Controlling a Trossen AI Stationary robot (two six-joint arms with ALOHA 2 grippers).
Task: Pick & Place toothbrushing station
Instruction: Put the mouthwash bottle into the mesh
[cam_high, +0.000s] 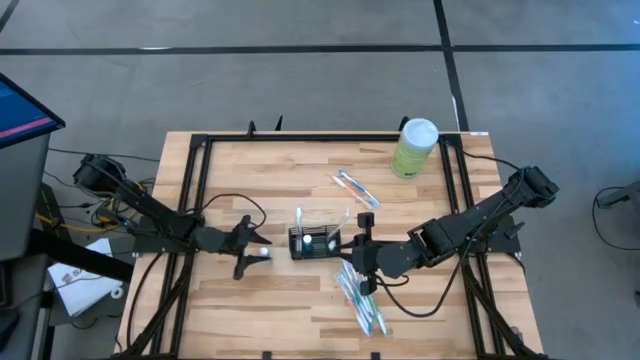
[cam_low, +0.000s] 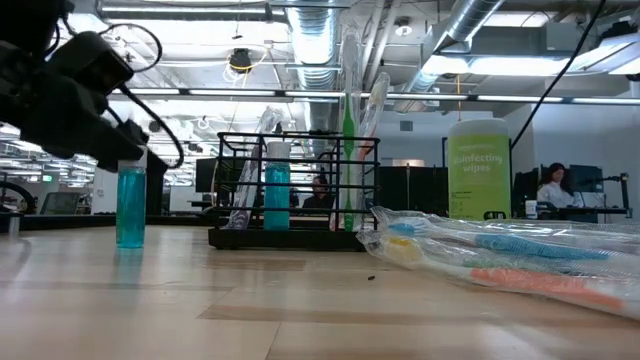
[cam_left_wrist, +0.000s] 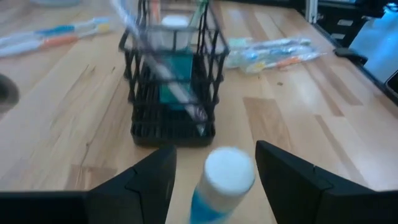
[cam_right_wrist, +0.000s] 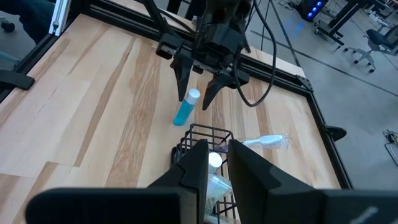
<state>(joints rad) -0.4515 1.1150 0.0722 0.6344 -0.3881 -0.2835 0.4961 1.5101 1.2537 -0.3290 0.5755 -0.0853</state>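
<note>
Toothbrushing station (cam_high: 315, 242): a low black wire-mesh holder standing upright near the middle of the wooden tabletop (cam_high: 290, 175), between the two arms; a blue bottle with a white cap and a few wrapped toothbrushes stand in its compartments
Left end effector (cam_high: 252, 251): just beside the station on its left-arm side, fingers (cam_left_wrist: 146, 180) partly open, straddling a small blue bottle (cam_low: 131, 206) with a white cap; the bottle stands upright on the tabletop and I cannot tell whether the fingers touch it
Right end effector (cam_high: 362, 240): at the station's other side, right over its end; fingers (cam_right_wrist: 245, 168) drawn close with only a narrow gap, above a wrapped item in the holder; whether they grasp anything I cannot tell
Wrapped toothbrushes (cam_high: 360, 295): a loose pile in clear packets lying flat on the tabletop, under and beside the right arm
Another toothbrush pair (cam_high: 355, 187): lying farther back, apart from the station
Green wipes canister (cam_high: 414, 148): upright near the far right corner, well apart from the station
Room behind: a person seated at a desk in the background of the low view
</note>
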